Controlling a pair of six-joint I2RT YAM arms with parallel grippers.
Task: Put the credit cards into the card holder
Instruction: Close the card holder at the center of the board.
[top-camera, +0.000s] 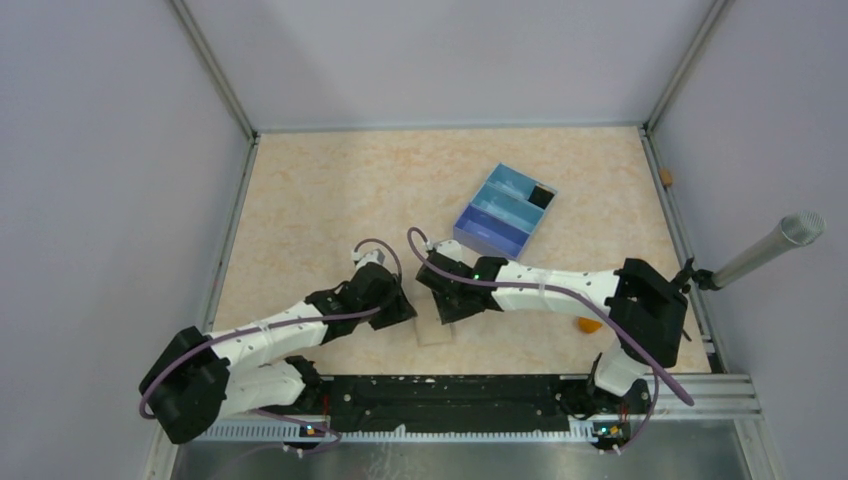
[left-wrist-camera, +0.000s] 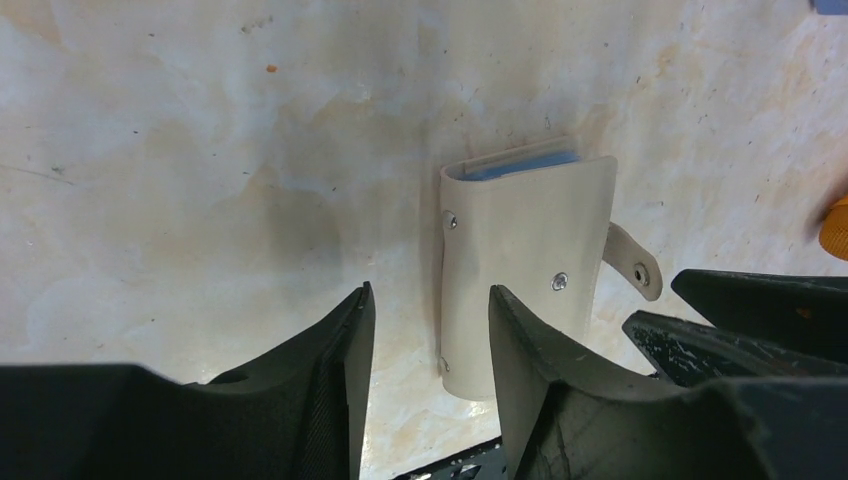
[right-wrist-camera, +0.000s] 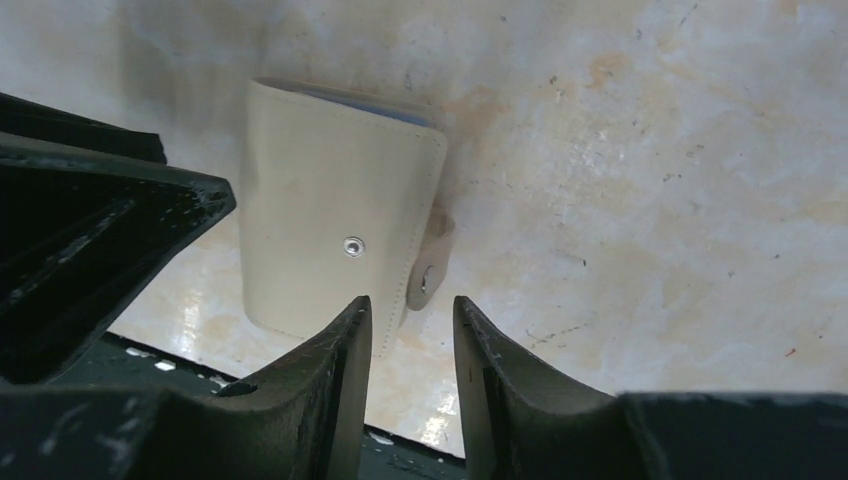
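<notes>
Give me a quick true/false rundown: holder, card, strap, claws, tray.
1. The holder lies flat on the table. True.
2. A blue card edge shows at the holder's open end. True.
3. The strap is snapped shut. False: it sticks out to the side, unfastened.
4. The left claw grips the holder. False: its fingers stand apart and are not closed on anything.
5. The tray sits by the left arm's base. False: it is farther out on the table, beyond the right arm's claw.
</notes>
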